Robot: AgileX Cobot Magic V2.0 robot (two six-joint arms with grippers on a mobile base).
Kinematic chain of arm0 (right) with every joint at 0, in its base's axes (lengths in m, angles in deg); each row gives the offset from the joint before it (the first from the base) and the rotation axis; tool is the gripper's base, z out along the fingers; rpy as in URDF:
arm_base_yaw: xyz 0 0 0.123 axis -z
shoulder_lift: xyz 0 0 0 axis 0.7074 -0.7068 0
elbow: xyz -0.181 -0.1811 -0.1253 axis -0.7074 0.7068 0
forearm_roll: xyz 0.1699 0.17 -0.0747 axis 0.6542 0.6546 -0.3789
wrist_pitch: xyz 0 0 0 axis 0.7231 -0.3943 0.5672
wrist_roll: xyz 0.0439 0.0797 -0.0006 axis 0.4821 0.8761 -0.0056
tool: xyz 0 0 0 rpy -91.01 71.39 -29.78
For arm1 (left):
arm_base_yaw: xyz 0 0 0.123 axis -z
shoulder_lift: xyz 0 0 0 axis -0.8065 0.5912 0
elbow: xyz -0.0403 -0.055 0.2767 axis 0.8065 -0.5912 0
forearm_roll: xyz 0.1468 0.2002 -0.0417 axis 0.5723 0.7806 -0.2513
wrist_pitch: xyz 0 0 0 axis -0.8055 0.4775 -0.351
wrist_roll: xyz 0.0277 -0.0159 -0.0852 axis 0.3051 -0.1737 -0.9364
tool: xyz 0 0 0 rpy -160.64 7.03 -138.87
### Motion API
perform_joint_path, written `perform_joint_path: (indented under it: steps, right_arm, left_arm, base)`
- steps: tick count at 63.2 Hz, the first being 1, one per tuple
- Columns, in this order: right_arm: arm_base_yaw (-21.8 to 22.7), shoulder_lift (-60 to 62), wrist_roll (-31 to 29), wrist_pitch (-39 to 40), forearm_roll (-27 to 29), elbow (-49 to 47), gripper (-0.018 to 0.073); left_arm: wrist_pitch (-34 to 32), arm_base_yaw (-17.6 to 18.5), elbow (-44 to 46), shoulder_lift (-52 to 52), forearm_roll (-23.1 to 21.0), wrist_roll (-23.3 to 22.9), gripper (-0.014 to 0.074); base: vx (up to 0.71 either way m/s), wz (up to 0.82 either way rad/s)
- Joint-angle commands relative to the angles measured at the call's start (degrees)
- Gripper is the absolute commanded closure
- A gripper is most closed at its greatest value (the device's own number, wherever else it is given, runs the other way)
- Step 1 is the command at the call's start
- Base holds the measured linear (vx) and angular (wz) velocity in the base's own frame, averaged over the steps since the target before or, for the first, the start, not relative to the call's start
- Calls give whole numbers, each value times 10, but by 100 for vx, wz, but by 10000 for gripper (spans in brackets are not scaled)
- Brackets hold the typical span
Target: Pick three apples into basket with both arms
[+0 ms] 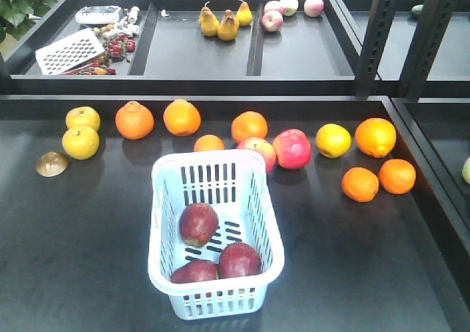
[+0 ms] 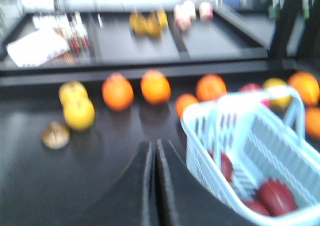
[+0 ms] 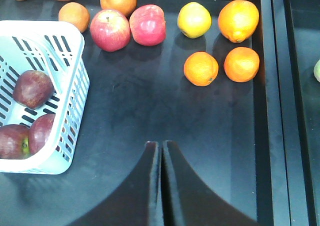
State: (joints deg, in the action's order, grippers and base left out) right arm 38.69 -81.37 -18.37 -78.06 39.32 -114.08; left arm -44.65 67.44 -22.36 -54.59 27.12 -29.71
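Three dark maroon apples lie inside the pale blue basket (image 1: 166,200): one in the middle (image 1: 198,223) and two at the near end (image 1: 239,260) (image 1: 195,272). They also show in the right wrist view (image 3: 32,88) (image 3: 42,132) (image 3: 12,141), with the basket (image 3: 75,93) at the left. The left wrist view is blurred; the basket (image 2: 210,151) is at its right with an apple (image 2: 275,196) in it. My left gripper (image 2: 154,145) is shut and empty, left of the basket. My right gripper (image 3: 161,145) is shut and empty, right of the basket. Neither arm shows in the front view.
Oranges (image 1: 134,120), yellow fruit (image 1: 81,142), and two pink-red apples (image 1: 292,148) lie in a row behind the basket. Two oranges (image 3: 200,68) sit at the right near the table's raised edge (image 3: 265,106). A brown shell-like piece (image 1: 52,164) lies at the left. Back trays hold pears (image 1: 228,25).
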Motion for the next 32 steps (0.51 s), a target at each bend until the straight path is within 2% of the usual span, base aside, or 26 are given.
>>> perform_joint_path:
  steps: [1, 8, 14, 26, 29, 32]
  right_arm:
    - [3, 4, -6, 37, -4, -14, 568]
    - [3, 4, -6, 37, -4, -14, 568]
    - [3, 4, -6, 37, -4, -14, 568]
    - [3, 6, -6, 36, -4, -14, 568]
    - [3, 6, -6, 36, -4, -14, 568]
    - [3, 6, -6, 36, -4, -14, 568]
  left_arm:
    - [-128, -28, -57, -49, 3, -2, 603]
    - [-187, -57, -140, -115, -6, -2, 603]
    - [-206, -69, -197, -157, -6, -2, 603]
    - [-274, -71, -286, -154, -6, -3, 603]
    - [-252, -71, -281, -154, -6, -3, 603]
    - [-259, -71, -281, -154, -6, -4, 603]
  base:
    - [0, 0]
    - [0, 0]
    - [0, 0]
    - [0, 0]
    - [0, 0]
    - [0, 0]
